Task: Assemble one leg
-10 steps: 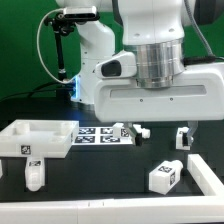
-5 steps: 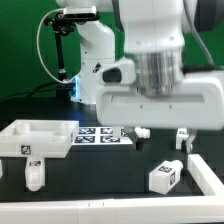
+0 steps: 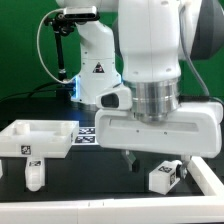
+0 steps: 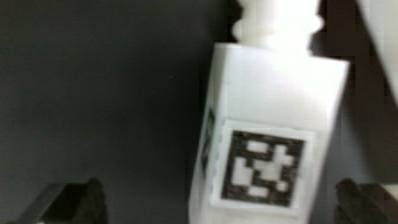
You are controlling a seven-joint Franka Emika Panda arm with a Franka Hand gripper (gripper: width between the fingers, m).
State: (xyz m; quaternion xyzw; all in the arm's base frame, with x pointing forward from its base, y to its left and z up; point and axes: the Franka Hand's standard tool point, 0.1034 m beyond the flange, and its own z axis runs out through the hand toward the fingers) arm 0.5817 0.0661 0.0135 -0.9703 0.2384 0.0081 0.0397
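A white square leg [image 3: 165, 176] with a black tag lies on the dark table at the exterior view's lower right. My gripper [image 3: 155, 160] is open just above it, one finger [image 3: 128, 158] to its left and the other finger [image 3: 183, 160] to its right. In the wrist view the leg [image 4: 267, 120] lies lengthwise between the open gripper [image 4: 217, 205], nearer one finger [image 4: 365, 200] than the other; its round peg end [image 4: 278, 20] points away. Neither finger touches it.
A second white leg [image 3: 33, 175] lies at the exterior view's lower left. A white square tabletop part [image 3: 35, 138] lies behind it. The marker board [image 3: 85, 137] is partly hidden by my hand. Another white part [image 3: 207, 176] lies at the right edge.
My gripper has come down and forward over the leg at the lower right. It now hides most of the marker board. The parts have not moved.
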